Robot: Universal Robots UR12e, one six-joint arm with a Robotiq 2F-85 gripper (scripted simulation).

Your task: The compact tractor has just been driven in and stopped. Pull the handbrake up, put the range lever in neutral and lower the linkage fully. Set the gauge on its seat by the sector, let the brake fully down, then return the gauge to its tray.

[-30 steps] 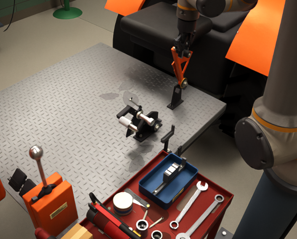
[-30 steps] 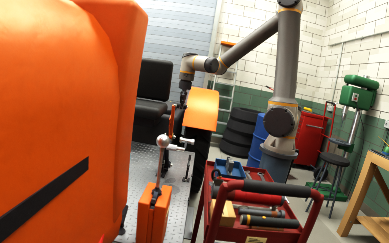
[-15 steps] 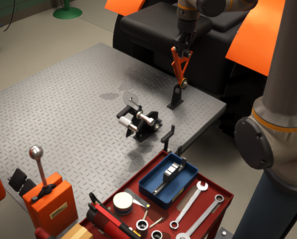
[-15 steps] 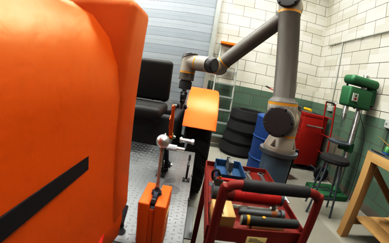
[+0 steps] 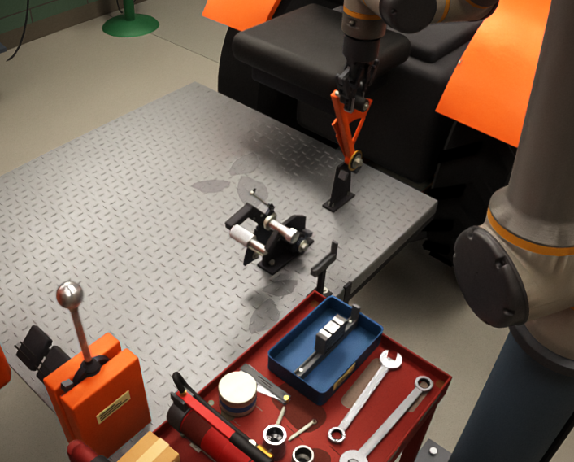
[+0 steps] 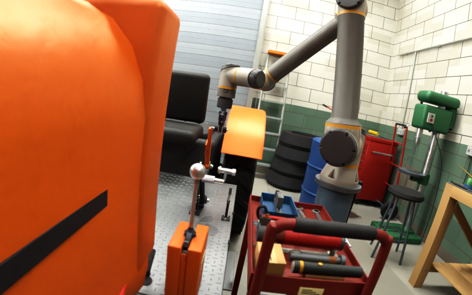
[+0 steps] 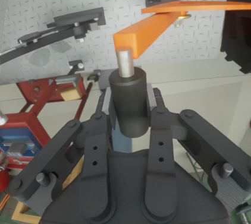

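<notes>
The black grip (image 7: 128, 101) of the orange linkage lever (image 5: 349, 125) sits clamped in my gripper (image 5: 355, 99). The lever stands nearly upright on its black bracket (image 5: 339, 191) at the deck's far right edge, by the seat. The handbrake (image 5: 270, 234), with its silver-and-white handle, sits mid-deck on a black base. The range lever (image 5: 74, 318), with a chrome ball knob, rises from an orange box at the deck's near left. The gauge (image 5: 329, 333) lies in the blue tray (image 5: 325, 347) on the red cart. A small black seat post (image 5: 325, 266) stands at the deck edge near the tray.
Behind the lever are the black tractor seat (image 5: 317, 45) and an orange fender (image 5: 496, 69). The red cart (image 5: 317, 398) carries spanners, sockets, a tape roll and a torch. My arm's base column (image 5: 536, 279) stands at the right. The tread-plate deck (image 5: 128, 199) lies open to the left.
</notes>
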